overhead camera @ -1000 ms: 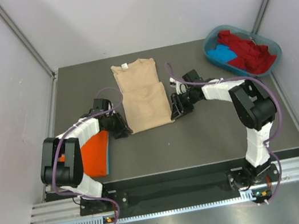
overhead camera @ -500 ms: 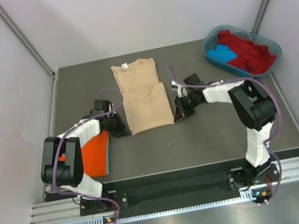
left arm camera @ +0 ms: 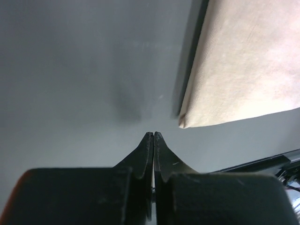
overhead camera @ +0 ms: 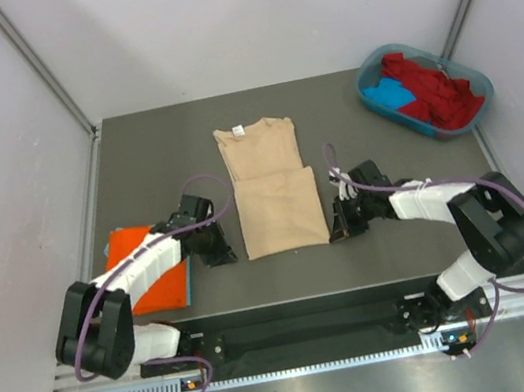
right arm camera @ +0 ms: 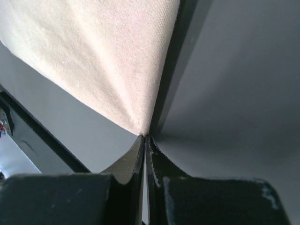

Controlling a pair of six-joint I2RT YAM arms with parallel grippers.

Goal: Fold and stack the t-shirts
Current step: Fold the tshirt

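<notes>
1. The beige-tan cotton short-sleeved t-shirt (overhead camera: pixel 279 208) lay flat in the middle of the overhead frame on the dark grey bench (overhead camera: pixel 153 154). Its small white neck label (overhead camera: pixel 239 130) was at the top, and its lower part was folded into a neat rectangle.
2. The left fingers (overhead camera: pixel 224 256) sat at the shirt's lower left corner. In the left wrist view they were pressed together (left arm camera: pixel 153 140) on nothing, and the cloth's corner (left arm camera: pixel 243 61) lay just beside the tips, upper right of them.
3. The right fingers (overhead camera: pixel 337 230) were at the lower right corner. The right wrist view showed them together (right arm camera: pixel 145 140), clamped on the tip of the beige cloth (right arm camera: pixel 103 56), which drew to a point between them.
4. At the left of the overhead frame, a folded orange t-shirt (overhead camera: pixel 169 290) rested on a folded blue one (overhead camera: pixel 188 282).
5. At the upper right, a teal-blue oval plastic tub (overhead camera: pixel 363 89) held crumpled red shirts (overhead camera: pixel 430 85) and a bright blue shirt (overhead camera: pixel 388 94).
</notes>
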